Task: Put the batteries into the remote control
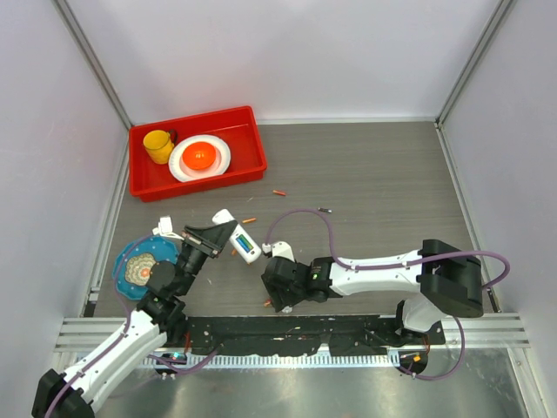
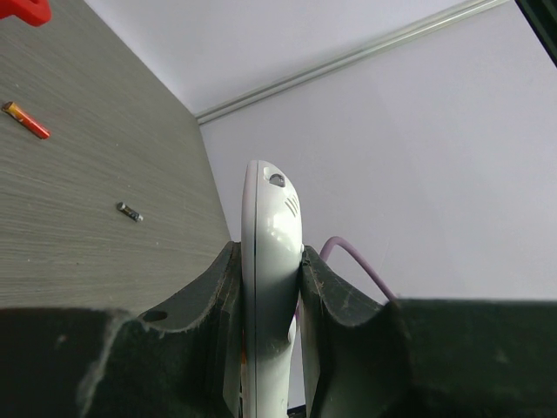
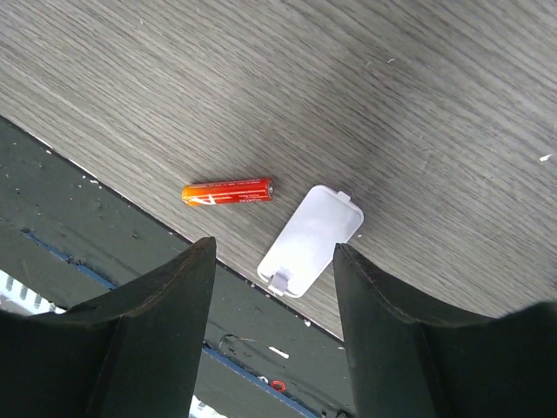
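Note:
My left gripper is shut on the white remote control and holds it above the table. In the left wrist view the remote control stands edge-on between the fingers of the left gripper. My right gripper hangs open over the table's near edge, with nothing between its fingers. Just beyond it lie an orange-red battery and the short white cover piece. From above, the right gripper is beside that battery. More batteries lie loose: orange, orange-red and dark.
A red tray at the back left holds a yellow cup and a white plate with an orange thing on it. A blue dish sits by the left arm. The black base plate borders the near edge.

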